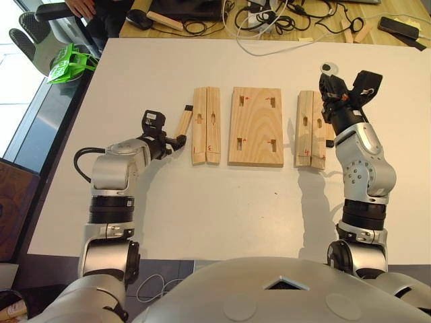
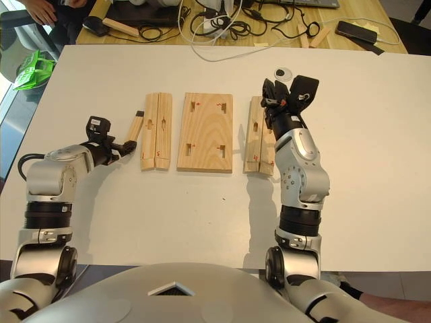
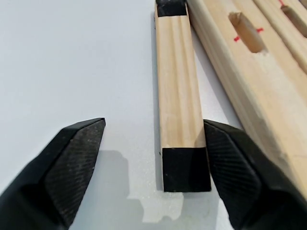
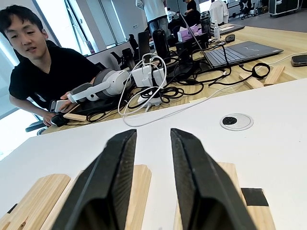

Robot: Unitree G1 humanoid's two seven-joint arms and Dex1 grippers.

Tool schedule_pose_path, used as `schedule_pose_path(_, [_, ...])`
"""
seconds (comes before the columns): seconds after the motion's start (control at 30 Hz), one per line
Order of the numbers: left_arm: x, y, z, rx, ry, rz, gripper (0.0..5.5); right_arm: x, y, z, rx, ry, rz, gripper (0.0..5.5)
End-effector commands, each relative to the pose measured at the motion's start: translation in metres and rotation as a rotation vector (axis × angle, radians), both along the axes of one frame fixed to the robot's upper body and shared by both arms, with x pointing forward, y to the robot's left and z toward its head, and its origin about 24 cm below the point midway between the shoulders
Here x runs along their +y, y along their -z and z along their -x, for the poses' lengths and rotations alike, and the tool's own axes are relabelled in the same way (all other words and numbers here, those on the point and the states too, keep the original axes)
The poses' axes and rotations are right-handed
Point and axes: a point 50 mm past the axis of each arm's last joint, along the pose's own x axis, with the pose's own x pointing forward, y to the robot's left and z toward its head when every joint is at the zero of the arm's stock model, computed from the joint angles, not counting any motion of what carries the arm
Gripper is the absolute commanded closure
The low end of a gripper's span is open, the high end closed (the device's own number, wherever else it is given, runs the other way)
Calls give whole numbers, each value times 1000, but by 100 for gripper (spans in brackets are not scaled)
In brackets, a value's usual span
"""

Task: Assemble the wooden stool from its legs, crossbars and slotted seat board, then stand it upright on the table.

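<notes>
Looking down from the head, the slotted seat board [image 1: 255, 126] lies flat in the middle of the white table [image 1: 202, 208]. The left legs [image 1: 206, 125] lie side by side at its 9 o'clock, and the right legs [image 1: 310, 128] at its 3 o'clock. A short crossbar [image 1: 182, 123] lies at the 9 o'clock side of the left legs. The left gripper [image 1: 179, 142] sits at the bar's 6 o'clock end. The right gripper [image 1: 347, 84] hangs over the 12 o'clock end of the right legs.

From the left wrist, that hand is wide open and holds nothing. One finger [image 3: 235, 167] is tight against the bar's black end, maybe touching it. The other finger [image 3: 72, 163] is well apart. It only reaches the very tip, so a squeeze here could make the bar twist, slip out, or bump the leg beside it.

From the right wrist, the two fingers [image 4: 103, 187] have a small gap and nothing between them.
</notes>
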Motion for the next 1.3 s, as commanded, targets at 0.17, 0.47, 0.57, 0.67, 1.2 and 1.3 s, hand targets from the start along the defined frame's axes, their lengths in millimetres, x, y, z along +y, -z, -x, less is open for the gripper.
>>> schedule_pose_path(0.17, [5,25,21,142,-26,41,288,-1,-5,-4,-11,14,-8,420])
schedule_pose_path(0.47, [2,19,20,75,-8,90,398,-3,-5,-5,-3,21,-21,420])
schedule_pose_path(0.57, [2,9,12,4,-28,101,421,-3,-5,-6,-4,20,-24,420])
schedule_pose_path(0.67, [2,-6,5,-82,-31,106,421,-4,-5,-7,-1,16,-26,420])
schedule_pose_path(1.2, [-52,-108,-11,-857,196,178,422,79,-98,3,-148,-777,-329,262])
schedule_pose_path(1.3, [-62,-113,-5,-923,265,152,422,81,-109,1,-140,-801,-431,216])
